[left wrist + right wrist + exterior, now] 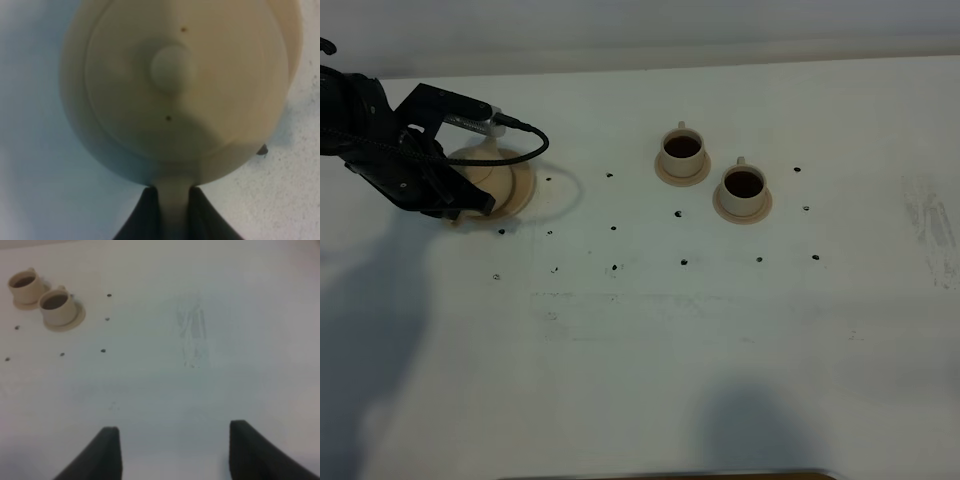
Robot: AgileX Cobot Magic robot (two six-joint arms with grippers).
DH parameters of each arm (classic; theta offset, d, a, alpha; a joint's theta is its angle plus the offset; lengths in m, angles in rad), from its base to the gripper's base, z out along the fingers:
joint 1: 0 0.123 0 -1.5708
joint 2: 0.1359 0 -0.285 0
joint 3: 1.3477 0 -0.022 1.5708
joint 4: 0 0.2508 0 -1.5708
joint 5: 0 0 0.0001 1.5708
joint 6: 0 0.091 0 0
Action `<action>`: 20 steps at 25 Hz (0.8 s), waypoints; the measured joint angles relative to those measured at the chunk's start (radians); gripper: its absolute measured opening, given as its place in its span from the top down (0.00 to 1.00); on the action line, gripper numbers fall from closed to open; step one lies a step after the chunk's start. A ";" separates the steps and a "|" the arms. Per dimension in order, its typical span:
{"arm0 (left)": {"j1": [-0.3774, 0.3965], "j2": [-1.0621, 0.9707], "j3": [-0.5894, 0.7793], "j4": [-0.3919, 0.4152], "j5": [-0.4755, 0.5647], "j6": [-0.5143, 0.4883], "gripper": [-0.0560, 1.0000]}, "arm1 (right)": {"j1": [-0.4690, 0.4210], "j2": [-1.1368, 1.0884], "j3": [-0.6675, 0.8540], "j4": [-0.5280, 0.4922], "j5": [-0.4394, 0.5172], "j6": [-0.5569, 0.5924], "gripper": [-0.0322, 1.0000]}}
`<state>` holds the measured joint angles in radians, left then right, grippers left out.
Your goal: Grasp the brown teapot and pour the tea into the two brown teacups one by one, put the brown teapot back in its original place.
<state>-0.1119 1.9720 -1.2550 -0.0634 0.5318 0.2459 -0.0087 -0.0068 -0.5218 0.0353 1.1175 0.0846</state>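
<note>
The teapot [175, 85] sat at the far left of the table [650, 340], on its large saucer [520, 185], mostly hidden in the high view by the left arm. In the left wrist view the left gripper [175, 200] had both fingers pressed against the handle [174, 192], one on each side, so it was closed on the teapot. The lid and knob [170, 67] faced the camera squarely, which suggested the pot stood level, not tipped for pouring.

Both cups [682, 148] [743, 184] stood on their small saucers right of centre, well apart from the teapot, and each showed dark liquid inside. Judging by that, pouring was done and the pot was being set back on its place; letting go looked like the remaining step.

The right gripper [170, 450] hung over bare table to the right, its fingers wide apart and holding nothing, the cups far off to its left. It seemed parked out of the way.
</note>
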 joint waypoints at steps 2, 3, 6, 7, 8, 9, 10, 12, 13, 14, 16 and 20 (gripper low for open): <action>0.000 0.002 0.000 -0.001 0.000 0.000 0.87 | 0.000 0.000 0.000 0.000 0.000 0.000 0.50; 0.001 0.002 0.000 -0.003 0.000 0.000 0.87 | 0.000 0.000 0.000 0.000 0.000 0.000 0.50; 0.001 0.002 0.000 -0.011 -0.001 0.000 0.87 | 0.000 0.000 0.000 0.000 0.000 0.000 0.50; 0.001 0.002 0.000 -0.013 -0.003 0.000 0.87 | 0.000 0.000 0.000 0.000 0.000 0.000 0.50; 0.001 0.002 0.000 -0.013 -0.004 0.000 0.87 | 0.000 0.000 0.000 0.000 0.000 0.000 0.50; 0.001 0.002 0.000 -0.014 -0.004 0.000 0.86 | 0.000 0.000 0.000 0.000 0.000 0.000 0.50; 0.001 0.002 0.000 -0.015 -0.004 0.000 0.85 | 0.000 0.000 0.000 0.000 0.000 0.000 0.50; 0.001 -0.002 0.000 -0.017 -0.007 0.006 0.80 | 0.000 0.000 0.000 0.002 0.000 0.000 0.50; 0.001 -0.007 0.000 -0.018 -0.011 0.011 0.76 | 0.000 0.000 0.000 0.002 0.000 0.000 0.50; 0.001 -0.013 0.000 -0.019 -0.011 0.015 0.72 | 0.000 0.000 0.000 0.003 0.000 0.000 0.50; 0.001 -0.031 0.000 -0.019 -0.012 0.018 0.63 | 0.000 0.000 0.000 0.003 0.000 0.000 0.50; 0.001 -0.045 0.000 -0.020 -0.011 0.020 0.48 | 0.000 0.000 0.000 0.003 0.000 0.000 0.50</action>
<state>-0.1112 1.9269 -1.2550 -0.0829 0.5213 0.2656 -0.0087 -0.0068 -0.5218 0.0387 1.1175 0.0846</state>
